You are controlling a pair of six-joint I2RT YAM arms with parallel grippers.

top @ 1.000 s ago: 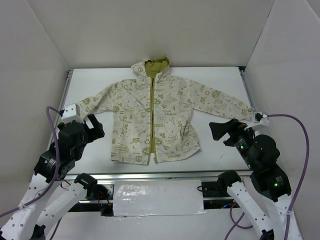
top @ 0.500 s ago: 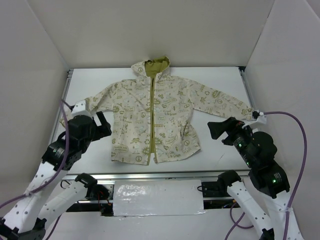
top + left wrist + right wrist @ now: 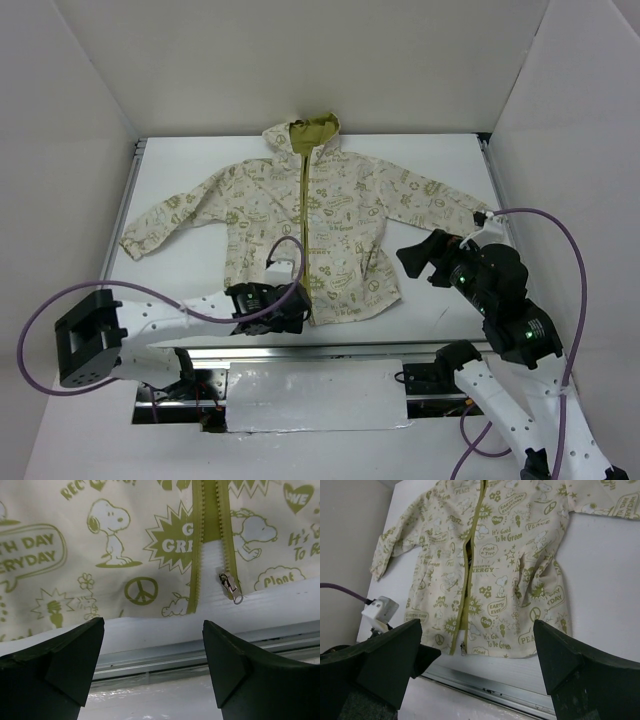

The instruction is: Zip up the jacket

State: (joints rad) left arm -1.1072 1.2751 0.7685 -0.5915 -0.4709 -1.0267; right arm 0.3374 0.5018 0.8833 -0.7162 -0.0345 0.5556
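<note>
The jacket (image 3: 320, 235) lies flat on the white table with its front up, hood at the far end and sleeves spread. It is cream with olive doodles. Its olive zipper (image 3: 210, 510) gapes at the hem, and the metal slider (image 3: 231, 586) sits low on the right-hand tape. My left gripper (image 3: 292, 305) hovers low at the table's near edge, just in front of the hem by the zipper. It is open, with nothing between its fingers (image 3: 75, 655). My right gripper (image 3: 420, 262) hangs open beside the jacket's lower right corner. From there the slider (image 3: 464, 650) shows too.
A metal rail (image 3: 200, 655) runs along the table's near edge, with a foil-covered plate (image 3: 315, 395) below it. White walls enclose the table on three sides. The left arm's purple cable (image 3: 40, 320) loops out at the lower left.
My left arm has swung from the table's left side down to the near edge in front of the hem, uncovering the left sleeve. My right gripper has edged left toward the jacket.
</note>
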